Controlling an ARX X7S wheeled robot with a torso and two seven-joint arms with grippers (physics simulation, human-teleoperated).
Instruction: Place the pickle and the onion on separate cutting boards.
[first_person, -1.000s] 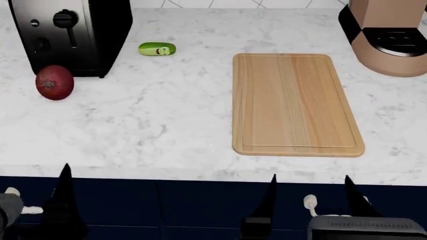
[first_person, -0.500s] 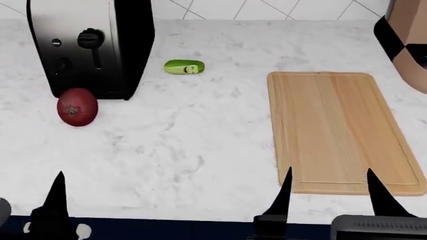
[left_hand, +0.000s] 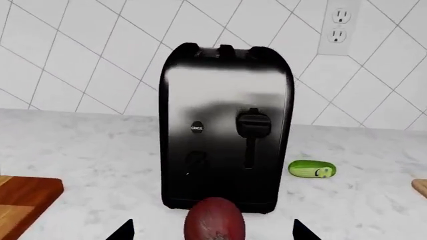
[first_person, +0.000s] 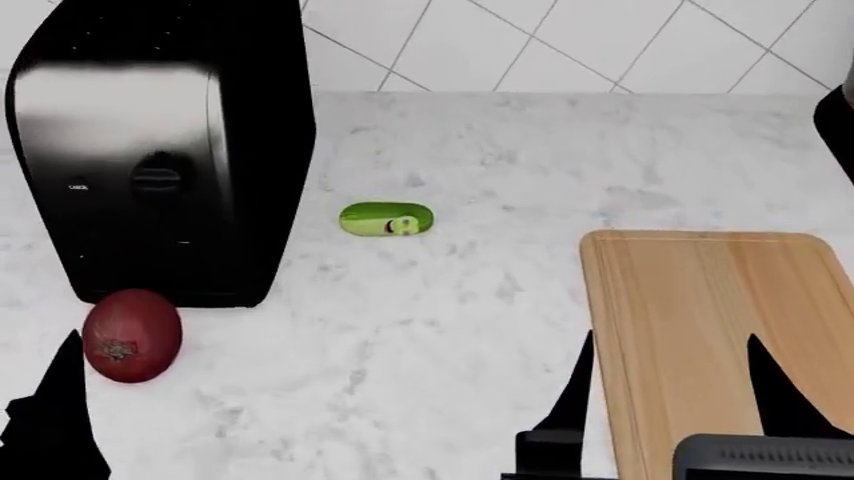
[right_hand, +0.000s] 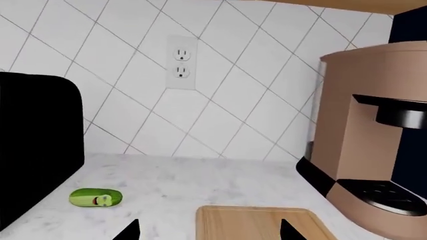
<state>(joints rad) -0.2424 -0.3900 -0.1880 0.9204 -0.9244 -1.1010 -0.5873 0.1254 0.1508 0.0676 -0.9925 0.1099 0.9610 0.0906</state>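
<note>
Progress: nothing placed | onion (first_person: 131, 336) on counter just ahead of left gripper (left_hand: 210, 232), jaws apart | pickle (first_person: 386, 220) beyond right gripper (first_person: 667, 385), jaws apart, over bare cutting board (first_person: 707, 330) | both placements remain

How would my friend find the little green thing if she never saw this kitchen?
Start at the big black toaster on the white marble counter. Just beside it, between the toaster and the light wooden cutting board, lies the pickle, alone on the bare marble. It is the only bright-green thing, small and oblong, unlike the round dark-red onion in front of the toaster.
</note>
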